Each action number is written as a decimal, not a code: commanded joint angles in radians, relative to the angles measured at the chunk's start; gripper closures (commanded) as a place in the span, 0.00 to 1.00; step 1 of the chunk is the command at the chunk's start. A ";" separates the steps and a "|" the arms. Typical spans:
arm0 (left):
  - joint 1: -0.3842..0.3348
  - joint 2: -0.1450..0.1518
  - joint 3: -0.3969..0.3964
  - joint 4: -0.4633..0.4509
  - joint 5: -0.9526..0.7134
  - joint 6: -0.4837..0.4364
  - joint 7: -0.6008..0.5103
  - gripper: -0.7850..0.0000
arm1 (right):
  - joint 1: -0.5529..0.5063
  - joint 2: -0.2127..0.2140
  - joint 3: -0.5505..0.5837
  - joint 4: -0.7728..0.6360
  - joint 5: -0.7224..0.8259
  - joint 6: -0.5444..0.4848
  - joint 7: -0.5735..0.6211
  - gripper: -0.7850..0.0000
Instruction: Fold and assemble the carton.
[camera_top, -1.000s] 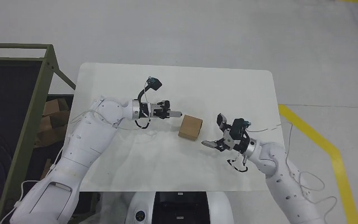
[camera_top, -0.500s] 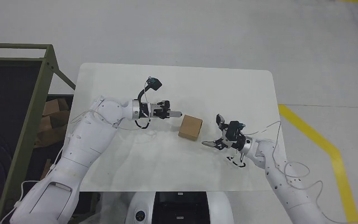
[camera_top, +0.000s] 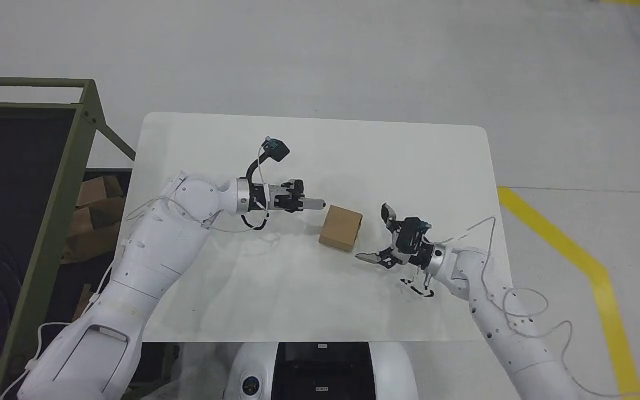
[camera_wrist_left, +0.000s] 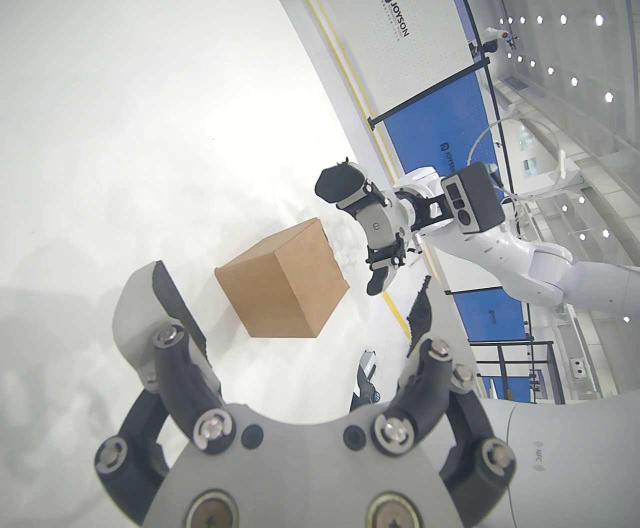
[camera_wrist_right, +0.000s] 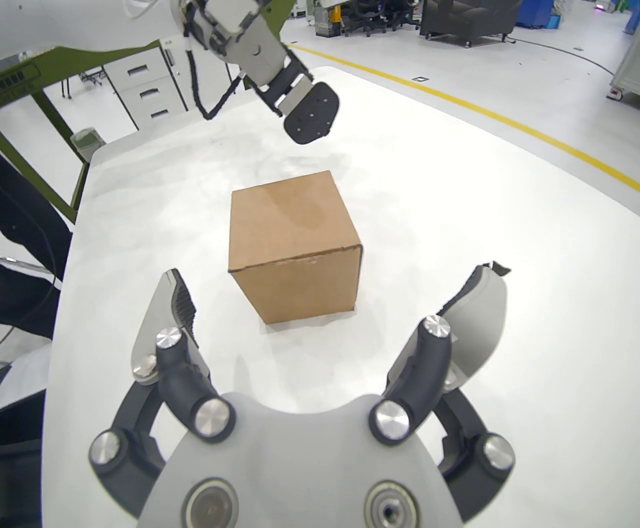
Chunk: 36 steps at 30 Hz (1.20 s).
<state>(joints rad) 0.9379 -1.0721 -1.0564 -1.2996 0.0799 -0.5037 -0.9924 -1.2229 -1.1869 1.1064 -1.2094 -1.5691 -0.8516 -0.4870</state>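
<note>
A closed brown carton (camera_top: 341, 227) (camera_wrist_left: 282, 283) (camera_wrist_right: 294, 244) stands as a cube on the white table (camera_top: 420, 160), near its middle. My left gripper (camera_top: 318, 203) (camera_wrist_left: 292, 302) hovers just to the carton's left, a small gap away, open and holding nothing. On the carton's other side my right gripper (camera_top: 376, 235) (camera_wrist_right: 332, 290) is open too, its fingers spread a short way from the box. The left wrist view shows the right gripper (camera_wrist_left: 357, 235) beyond the carton, and the right wrist view shows the left gripper's pad (camera_wrist_right: 311, 119) behind it.
A green metal frame (camera_top: 60, 190) with spare cardboard pieces (camera_top: 95, 210) stands off the table's left side. A yellow floor line (camera_top: 570, 250) runs to the right. The table's edge lies beneath the right arm.
The right gripper has shifted a little left and toward the carton. The left arm and the carton have stayed where they were.
</note>
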 joint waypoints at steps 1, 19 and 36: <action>0.000 0.000 0.000 0.000 0.000 0.000 0.000 0.00 | 0.018 0.003 -0.018 0.030 -0.069 0.002 -0.075 0.00; 0.011 -0.003 0.052 -0.006 -0.002 -0.017 -0.038 0.00 | 0.217 -0.041 -0.201 0.304 -0.158 0.015 -0.276 0.00; -0.043 -0.028 0.137 0.065 -0.037 -0.042 -0.046 0.00 | 0.292 -0.087 -0.302 0.419 -0.144 0.096 -0.332 0.00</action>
<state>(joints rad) 0.8985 -1.0984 -0.9240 -1.2389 0.0451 -0.5440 -1.0378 -0.9352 -1.2714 0.8089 -0.7964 -1.7155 -0.7556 -0.8165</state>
